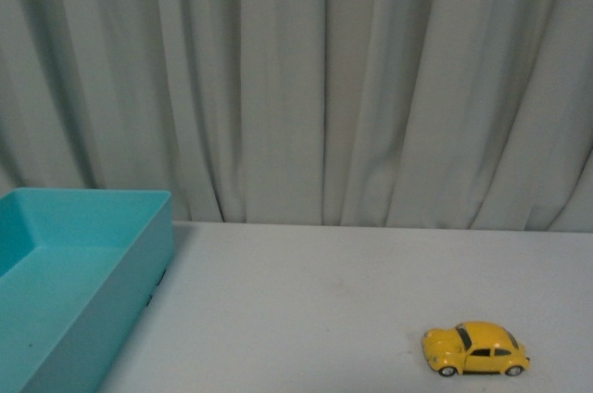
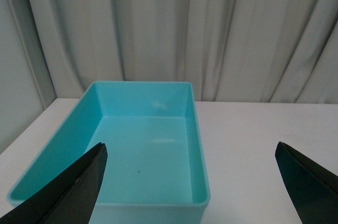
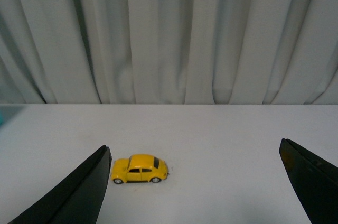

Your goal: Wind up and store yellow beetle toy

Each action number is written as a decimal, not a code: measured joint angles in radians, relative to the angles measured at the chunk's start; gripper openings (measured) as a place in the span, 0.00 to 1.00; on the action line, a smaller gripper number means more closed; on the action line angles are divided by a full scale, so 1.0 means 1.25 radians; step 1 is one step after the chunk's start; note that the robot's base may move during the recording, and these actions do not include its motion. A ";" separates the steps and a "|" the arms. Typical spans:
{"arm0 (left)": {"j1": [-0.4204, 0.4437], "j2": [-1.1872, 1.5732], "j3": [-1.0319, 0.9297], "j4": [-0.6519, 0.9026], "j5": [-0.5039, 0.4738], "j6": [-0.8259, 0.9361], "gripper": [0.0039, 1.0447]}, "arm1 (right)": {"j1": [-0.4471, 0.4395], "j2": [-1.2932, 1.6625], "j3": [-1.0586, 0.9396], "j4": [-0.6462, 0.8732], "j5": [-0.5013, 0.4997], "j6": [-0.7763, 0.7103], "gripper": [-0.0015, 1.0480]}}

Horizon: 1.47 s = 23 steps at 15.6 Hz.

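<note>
In the front view, the glossy, rounded yellow beetle toy (image 1: 475, 348) is seen on its wheels at the near right of the smooth white table (image 1: 306, 300). It is well apart from the straight-walled teal bin (image 1: 116, 314) at the left edge, and open tabletop is left between them. In the left wrist view, the left gripper (image 2: 190, 147) is shown with dark tapered jaws wide apart before the bin; in the right wrist view, the right gripper (image 3: 195, 146) is likewise spread, gripping nothing, with the toy near one finger.

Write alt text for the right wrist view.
A yellow beetle toy stands on its wheels on a white table, untouched, framed by the open right tool and nearer one of its dark tips. Pale curtains hang behind.
</note>
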<state>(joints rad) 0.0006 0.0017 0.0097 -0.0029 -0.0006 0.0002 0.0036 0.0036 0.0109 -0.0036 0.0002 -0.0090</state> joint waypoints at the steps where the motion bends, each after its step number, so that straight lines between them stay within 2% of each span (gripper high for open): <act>1: 0.000 0.000 0.000 0.001 0.000 0.000 0.94 | 0.000 0.000 0.000 0.001 0.000 0.000 0.94; 20: 0.000 0.001 0.000 -0.001 0.000 0.000 0.94 | 0.000 0.000 0.000 0.002 0.002 0.001 0.94; 21: 0.000 0.001 0.000 0.000 0.000 0.000 0.94 | -0.005 0.003 -0.002 0.084 0.062 0.016 0.94; 23: 0.000 0.001 0.000 0.000 0.000 0.000 0.94 | -0.167 0.123 -0.002 0.257 0.020 0.061 0.94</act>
<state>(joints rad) 0.0006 0.0032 0.0097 -0.0032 -0.0002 0.0002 -0.2047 0.1570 0.0090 0.3180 0.0257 0.0673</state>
